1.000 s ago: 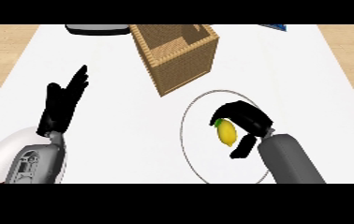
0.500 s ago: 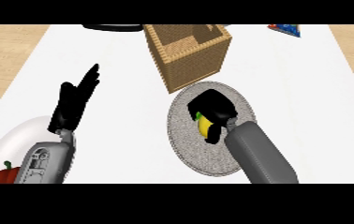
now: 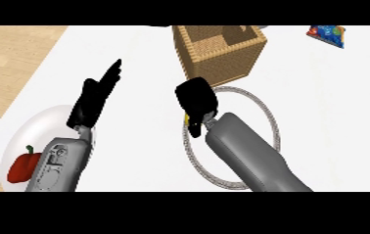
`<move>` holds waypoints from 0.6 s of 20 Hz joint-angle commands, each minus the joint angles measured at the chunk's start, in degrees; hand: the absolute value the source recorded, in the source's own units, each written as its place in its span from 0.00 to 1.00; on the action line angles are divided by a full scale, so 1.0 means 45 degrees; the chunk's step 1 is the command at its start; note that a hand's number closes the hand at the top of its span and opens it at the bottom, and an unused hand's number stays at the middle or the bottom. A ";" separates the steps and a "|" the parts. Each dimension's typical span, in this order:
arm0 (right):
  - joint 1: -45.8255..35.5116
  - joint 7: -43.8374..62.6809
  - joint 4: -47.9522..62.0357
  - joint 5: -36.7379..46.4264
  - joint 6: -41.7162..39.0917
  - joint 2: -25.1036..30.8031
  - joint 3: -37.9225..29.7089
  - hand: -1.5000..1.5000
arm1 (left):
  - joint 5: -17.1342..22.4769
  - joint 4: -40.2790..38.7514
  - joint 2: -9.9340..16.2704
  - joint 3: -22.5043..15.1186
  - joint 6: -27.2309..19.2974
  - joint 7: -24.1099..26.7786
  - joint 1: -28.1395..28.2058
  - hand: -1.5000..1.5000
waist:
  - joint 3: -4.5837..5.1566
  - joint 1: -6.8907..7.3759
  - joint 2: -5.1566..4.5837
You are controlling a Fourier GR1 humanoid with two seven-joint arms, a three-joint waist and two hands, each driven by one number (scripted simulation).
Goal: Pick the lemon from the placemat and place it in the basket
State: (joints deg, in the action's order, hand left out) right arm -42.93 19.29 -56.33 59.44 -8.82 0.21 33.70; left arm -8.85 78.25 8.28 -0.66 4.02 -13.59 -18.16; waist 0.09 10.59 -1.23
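My right hand (image 3: 196, 100) is curled round the lemon (image 3: 194, 127); only a sliver of yellow shows below the fingers. The hand hangs over the left rim of the round grey-edged placemat (image 3: 248, 109), just in front of the woven basket (image 3: 220, 52), near its front left corner. The basket stands upright with its open top showing at the back. My left hand (image 3: 92, 101) rests open on the left, fingers pointing up and away, holding nothing.
A white plate (image 3: 39, 125) with a red pepper (image 3: 22, 164) lies at the lower left, partly under my left forearm. A blue packet (image 3: 327, 35) lies at the far right. The wooden counter edge runs along the upper left.
My right hand has closed over the lemon and carried it up and left, from the mat's middle to its left rim near the basket. The left hand stays as it was.
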 commanded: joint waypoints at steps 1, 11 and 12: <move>-0.0666 0.1906 -0.0505 -0.1944 0.0946 -0.0044 0.0325 1.00 | -0.0056 -0.0141 -0.0159 -0.0241 0.0120 -0.0090 -0.0358 0.50 | -0.0047 0.0401 -0.0125; -0.3245 0.5036 -0.3228 -0.6569 0.4887 -0.0047 0.0611 1.00 | -0.0137 -0.0660 -0.0318 -0.0181 -0.0066 0.0034 -0.0491 0.50 | 0.0003 0.0210 0.0093; -0.3705 0.5643 -0.3418 -0.6754 0.5279 -0.0047 0.0776 1.00 | -0.0134 -0.0778 -0.0354 -0.0127 -0.0128 -0.0066 -0.0630 0.50 | 0.0014 0.0034 0.0139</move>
State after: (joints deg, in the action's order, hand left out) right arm -54.20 38.20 -68.09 34.50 8.38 0.00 36.29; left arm -9.47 75.83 6.90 -1.49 3.64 -13.71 -20.36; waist 0.04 11.53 -1.00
